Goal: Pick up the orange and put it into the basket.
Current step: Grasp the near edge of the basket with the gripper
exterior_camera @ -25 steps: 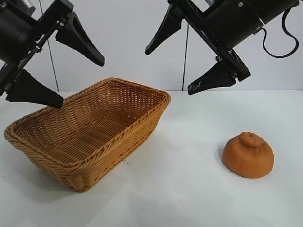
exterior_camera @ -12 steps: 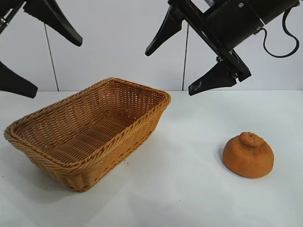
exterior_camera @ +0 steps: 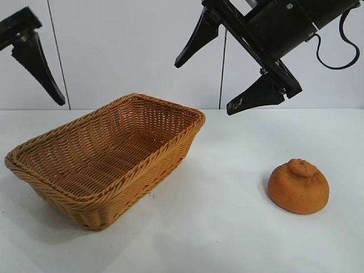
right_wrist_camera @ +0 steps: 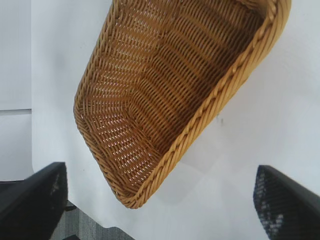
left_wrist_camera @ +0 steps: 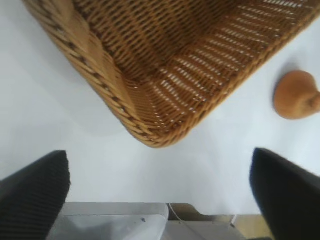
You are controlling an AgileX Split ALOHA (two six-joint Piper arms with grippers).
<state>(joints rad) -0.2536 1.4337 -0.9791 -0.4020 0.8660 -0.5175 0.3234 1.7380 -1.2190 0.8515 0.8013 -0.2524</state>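
Observation:
The dull-orange orange (exterior_camera: pixel 298 186) with a knobbly bump sits on the white table at the right, apart from everything. The tan wicker basket (exterior_camera: pixel 133 185) stands at the left, with nothing in it. My right gripper (exterior_camera: pixel 202 87) hangs open and empty high above the table between basket and orange. My left gripper (left_wrist_camera: pixel 159 165) is open and empty, high at the far left; only one of its fingers (exterior_camera: pixel 37 60) shows in the exterior view. The left wrist view shows a basket corner (left_wrist_camera: pixel 165 136) and the orange (left_wrist_camera: pixel 295 95). The right wrist view shows my right gripper (right_wrist_camera: pixel 160 172) over the basket's rim (right_wrist_camera: pixel 225 95); the orange is out of that view.
The white table (exterior_camera: pixel 216 239) runs to a white wall behind. The table's edge, with a grey surface (left_wrist_camera: pixel 115 222) beyond it, shows in the left wrist view.
My left gripper has moved to the left, away from the basket's rim, so one finger has left the view. The right gripper, basket and orange have not moved.

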